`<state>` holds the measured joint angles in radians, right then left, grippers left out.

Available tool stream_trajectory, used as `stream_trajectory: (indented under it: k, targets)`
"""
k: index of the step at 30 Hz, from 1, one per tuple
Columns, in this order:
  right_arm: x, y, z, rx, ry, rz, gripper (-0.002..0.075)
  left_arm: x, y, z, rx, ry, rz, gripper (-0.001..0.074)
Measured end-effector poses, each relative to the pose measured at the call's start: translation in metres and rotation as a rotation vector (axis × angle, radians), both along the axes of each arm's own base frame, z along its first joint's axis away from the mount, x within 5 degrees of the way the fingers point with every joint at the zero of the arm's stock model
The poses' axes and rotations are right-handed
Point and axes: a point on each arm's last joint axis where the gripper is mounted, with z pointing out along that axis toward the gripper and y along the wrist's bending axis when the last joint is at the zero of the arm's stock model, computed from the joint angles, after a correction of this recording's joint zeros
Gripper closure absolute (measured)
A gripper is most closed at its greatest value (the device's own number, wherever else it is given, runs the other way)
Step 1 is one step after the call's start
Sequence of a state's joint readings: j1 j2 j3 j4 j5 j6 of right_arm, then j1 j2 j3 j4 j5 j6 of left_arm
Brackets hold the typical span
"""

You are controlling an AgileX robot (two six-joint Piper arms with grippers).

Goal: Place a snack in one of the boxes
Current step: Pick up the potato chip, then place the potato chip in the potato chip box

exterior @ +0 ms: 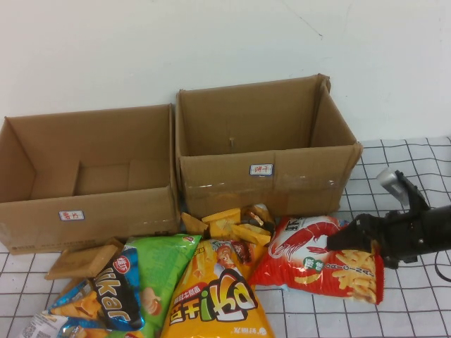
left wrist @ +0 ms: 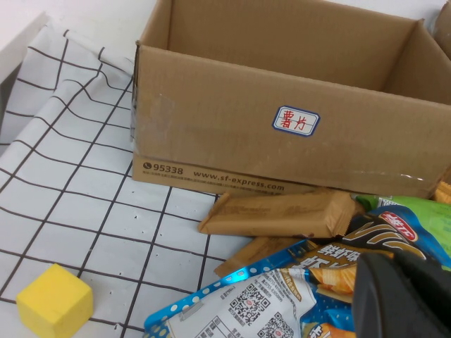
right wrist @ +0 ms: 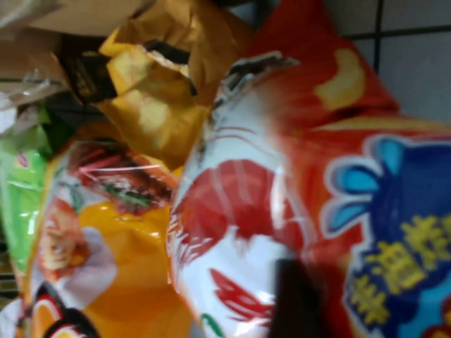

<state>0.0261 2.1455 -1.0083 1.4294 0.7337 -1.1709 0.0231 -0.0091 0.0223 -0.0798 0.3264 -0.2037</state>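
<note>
White wall backs a table [exterior: 423,310] covered in a white cloth with a black grid. Two open brown cardboard boxes stand side by side against the wall: the wider, lower box [exterior: 84,211] on the left, with a small white label written in red, and the taller box [exterior: 282,179] on the right, with clear tape across its front.

A heap of snack bags lies in front of them. The red shrimp bag [exterior: 310,257] lies flat on the cloth before the taller box, well apart from the lower box. Just beside it to the left is the orange-yellow bag [exterior: 218,299], then the green bag [exterior: 158,271].

The right gripper [exterior: 352,236] reaches in from the right and sits over the red bag's upper right part, its dark fingers touching the bag (whether they are pinched on the foil or spread, I cannot tell). The left gripper [left wrist: 402,299] hangs low over the bags at the left end of the heap, near a yellow cube [left wrist: 54,308]; its fingers are closed.
</note>
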Motion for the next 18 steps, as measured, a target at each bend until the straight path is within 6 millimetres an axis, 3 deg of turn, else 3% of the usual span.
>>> stream_trajectory:
  k: [2,5,8,12,18]
  targets:
    - [-0.001,0.002,0.002,0.025,0.004,0.006,0.0323,0.000,0.000,0.000,0.000,0.000,0.000,0.0736]
    - [-0.001,0.001,0.010,0.082,0.020,0.001,0.0338,0.000,0.000,0.000,0.000,0.000,0.000,0.0736]
    - [-0.002,-0.003,0.033,0.135,-0.015,0.023,0.0338,0.000,0.000,0.000,0.000,0.000,0.000,0.0736]
    - [-0.011,-0.004,0.088,0.159,-0.137,0.107,0.0340,0.000,0.000,0.000,0.000,0.000,0.000,0.0736]
    - [-0.046,0.000,0.182,0.157,-0.391,0.237,0.0354,0.000,0.000,0.000,0.000,0.000,0.000,0.0736]
